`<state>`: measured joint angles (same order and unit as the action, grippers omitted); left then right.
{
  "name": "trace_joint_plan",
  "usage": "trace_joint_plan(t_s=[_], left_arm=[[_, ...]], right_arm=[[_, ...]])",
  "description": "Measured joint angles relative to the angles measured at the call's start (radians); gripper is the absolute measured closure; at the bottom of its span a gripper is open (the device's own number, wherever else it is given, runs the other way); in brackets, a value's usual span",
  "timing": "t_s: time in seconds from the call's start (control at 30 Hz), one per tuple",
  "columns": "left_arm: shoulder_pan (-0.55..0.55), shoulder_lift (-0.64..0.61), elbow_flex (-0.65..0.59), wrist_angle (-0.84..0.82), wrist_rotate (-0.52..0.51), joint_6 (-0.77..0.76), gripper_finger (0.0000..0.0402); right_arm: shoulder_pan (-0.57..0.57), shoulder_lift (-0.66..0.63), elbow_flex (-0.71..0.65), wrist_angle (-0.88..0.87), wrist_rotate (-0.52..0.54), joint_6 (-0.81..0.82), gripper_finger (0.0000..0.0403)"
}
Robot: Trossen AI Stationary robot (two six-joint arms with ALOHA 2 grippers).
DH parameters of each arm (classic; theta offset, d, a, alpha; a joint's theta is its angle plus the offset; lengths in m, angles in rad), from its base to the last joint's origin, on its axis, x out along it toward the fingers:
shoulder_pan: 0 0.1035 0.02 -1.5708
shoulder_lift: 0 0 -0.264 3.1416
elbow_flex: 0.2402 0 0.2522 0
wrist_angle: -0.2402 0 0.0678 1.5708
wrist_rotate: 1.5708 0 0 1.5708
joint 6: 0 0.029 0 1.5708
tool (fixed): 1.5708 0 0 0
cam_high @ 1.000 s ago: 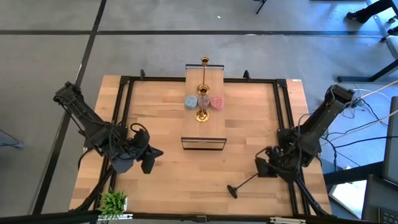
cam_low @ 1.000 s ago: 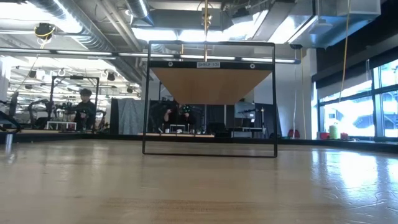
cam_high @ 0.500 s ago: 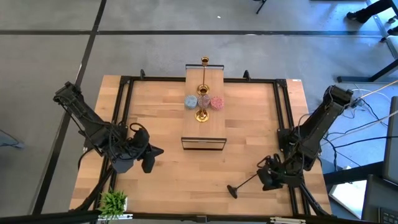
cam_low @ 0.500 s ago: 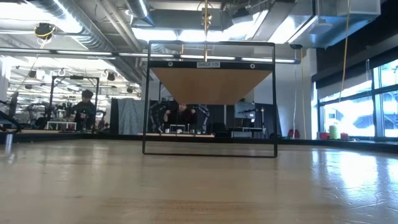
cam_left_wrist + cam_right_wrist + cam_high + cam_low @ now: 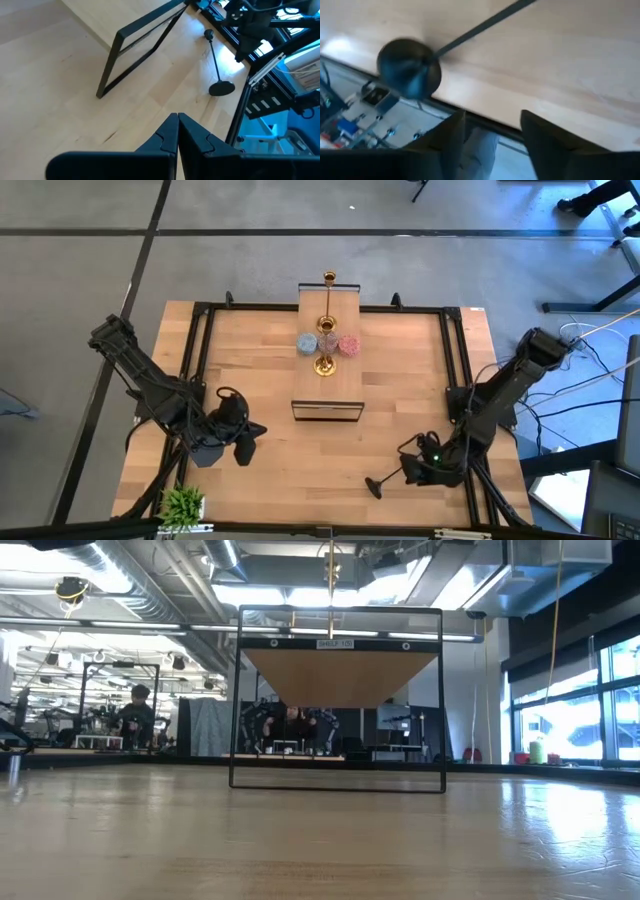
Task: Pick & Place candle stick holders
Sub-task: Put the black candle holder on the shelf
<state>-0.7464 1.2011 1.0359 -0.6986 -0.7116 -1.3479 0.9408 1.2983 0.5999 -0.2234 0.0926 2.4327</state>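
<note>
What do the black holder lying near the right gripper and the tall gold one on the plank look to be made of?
The black candle stick holder, lying flat beside the right gripper, looks like thin metal with a matte black coat: only a soft bluish sheen on its round base. The gold candle stick holder on the plank looks like polished brass-toned metal, judging by its bright shine, though plating is possible.

A light wooden butcher-block worktop (image 5: 260,380) is set on a grey concrete floor (image 5: 250,260) crossed by dark lines. Beyond it, exposed silver ceiling ducts (image 5: 150,580) and strip lights are seen, with tall bright windows (image 5: 560,725) at one side. A seated person (image 5: 135,715) is visible far back.
</note>
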Motion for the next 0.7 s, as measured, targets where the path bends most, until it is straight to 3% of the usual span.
trace_joint_plan(t_s=[0.13,0.23,0.7], left_arm=[[0.0,0.0,0.0,0.018,0.0,0.0,0.04],[0.0,0.0,0.0,0.029,0.0,0.014,0.04],[0.0,0.0,0.0,0.037,0.024,0.026,0.04]], right_arm=[[-0.041,0.047,0.0,0.013,-0.002,0.014,0.0153],[-0.066,0.074,0.0,0.013,0.0,0.021,0.0135],[-0.117,0.145,0.003,-0.027,0.01,0.029,0.0148]])
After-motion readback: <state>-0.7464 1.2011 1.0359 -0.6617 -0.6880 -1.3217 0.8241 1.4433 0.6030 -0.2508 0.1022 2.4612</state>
